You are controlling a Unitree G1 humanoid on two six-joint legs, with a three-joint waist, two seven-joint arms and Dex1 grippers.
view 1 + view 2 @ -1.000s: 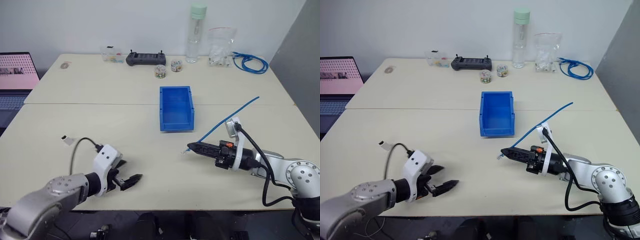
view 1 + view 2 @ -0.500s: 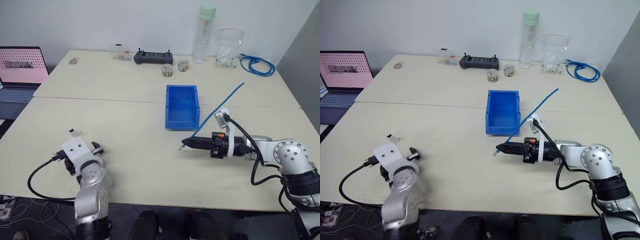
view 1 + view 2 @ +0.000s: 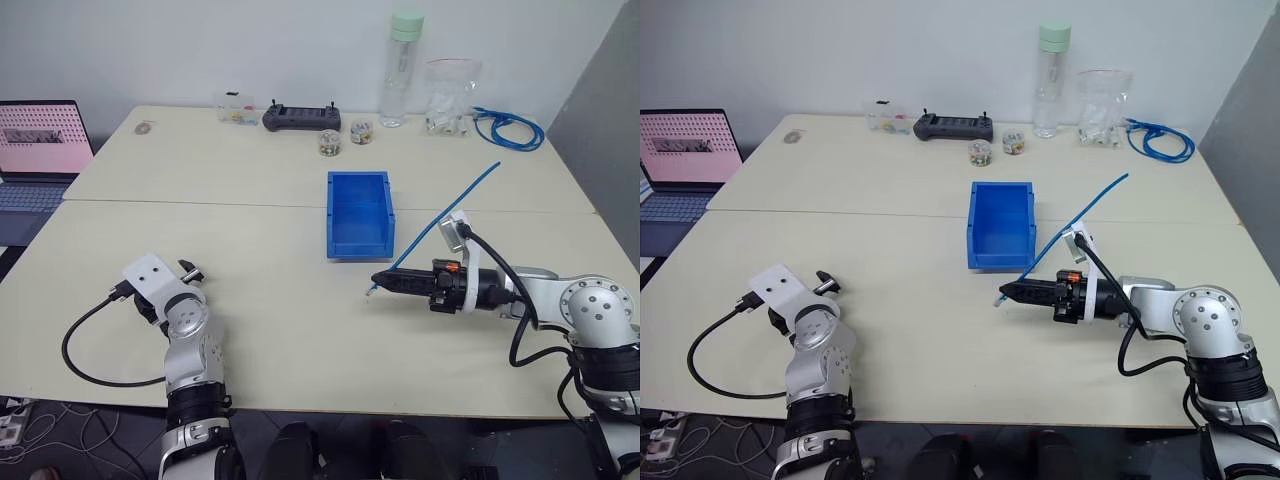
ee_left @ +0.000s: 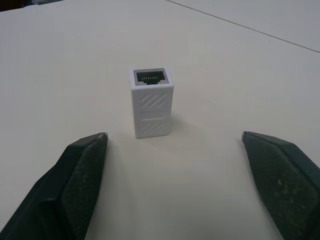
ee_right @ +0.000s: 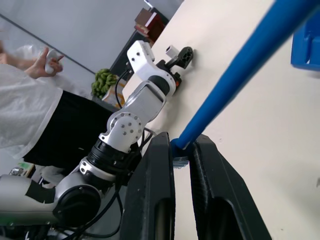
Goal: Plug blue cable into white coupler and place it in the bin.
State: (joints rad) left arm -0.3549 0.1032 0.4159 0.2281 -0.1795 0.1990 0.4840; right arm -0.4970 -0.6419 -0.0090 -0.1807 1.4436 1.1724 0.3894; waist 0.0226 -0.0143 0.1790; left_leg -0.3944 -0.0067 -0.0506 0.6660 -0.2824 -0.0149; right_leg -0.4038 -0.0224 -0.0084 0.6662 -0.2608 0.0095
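L gripper (image 4: 175,185) is wide open, nothing in it, fingers low over the table w/ the white coupler (image 4: 151,102) standing upright just ahead of the tips and centred in the gap, apart from both pads, socket end up. Judging by looks: tiny hard plastic block, v. light, smooth-ish w/ ribbed faces, so it should tip or skate if one finger lands first; best taken across the two flat side faces around mid-height, leaving the socket mouth free for the plug. L arm sits at the near left of the table, wrist roughly level, gripper aimed away from the robot & leftward. R gripper (image 3: 378,282) is closed on the blue cable (image 3: 455,207), pinched right by its plug end, which pokes out just past the fingertips; the rest of the cable trails back & up over the wrist, free in the air. Cable looks thin, light, springy, holding a nearly straight line, so the short grip near the plug should keep the tip steady for insertion. R forearm lies low & about level, gripper pointing across toward the L side. Just beyond the R gripper's tips sits the bin (image 3: 357,214), open top, w/ nothing visible inside.
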